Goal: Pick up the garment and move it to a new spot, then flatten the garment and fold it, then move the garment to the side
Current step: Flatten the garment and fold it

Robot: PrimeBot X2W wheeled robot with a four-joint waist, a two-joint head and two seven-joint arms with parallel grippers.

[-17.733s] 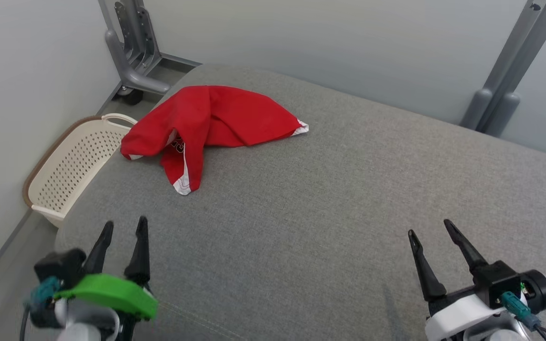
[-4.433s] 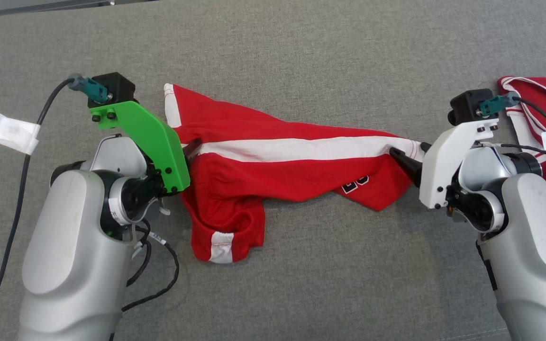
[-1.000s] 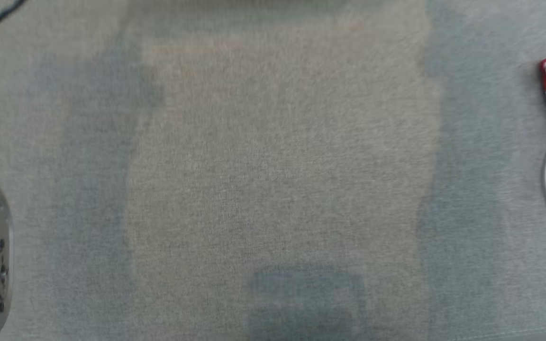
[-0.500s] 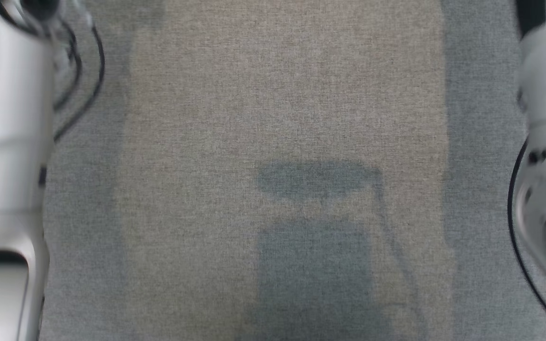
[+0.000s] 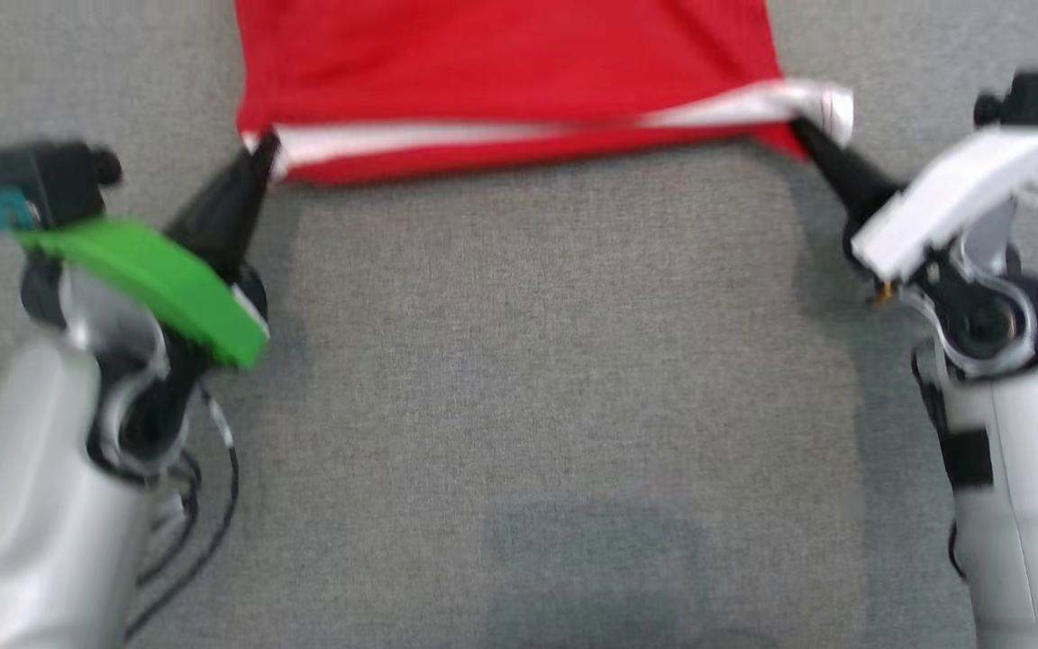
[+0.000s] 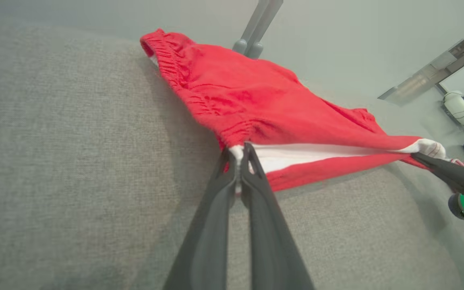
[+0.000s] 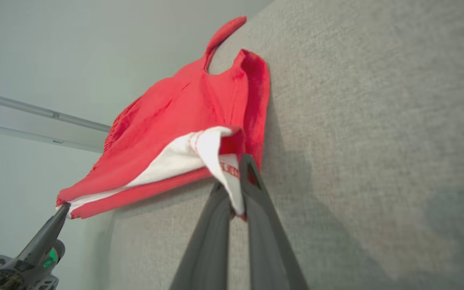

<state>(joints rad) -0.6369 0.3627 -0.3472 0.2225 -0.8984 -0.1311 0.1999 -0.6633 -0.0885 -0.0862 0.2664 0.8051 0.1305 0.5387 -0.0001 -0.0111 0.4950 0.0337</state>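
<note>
On the left, the left gripper [image 5: 262, 155] is seen with its two dark fingers pressed together on the white band at one corner of the red garment [image 5: 501, 63]. In the left wrist view the white cloth is pinched right at the fingertips [image 6: 252, 165], and no gap is left between them. A green bracket [image 5: 145, 270] is carried behind this claw, and a black cable [image 5: 213, 514] hangs below the forearm.

From the tips of the left claw the garment is stretched across to the right, and its white stripe is pulled almost straight between the two claws. The rest of the red cloth lies beyond the fingertips, spread on the grey fabric surface [image 5: 528, 361]. The gathered waistband runs away from the tips of the left claw.

On the right, the right gripper [image 5: 812, 140] is closed on the other white corner of the garment; in the right wrist view the hem is folded over and clamped between the fingers. A white bracket [image 5: 951, 198] is mounted behind this claw. The head view is blurred, so it cannot be told whether the held edge touches the surface.
</note>
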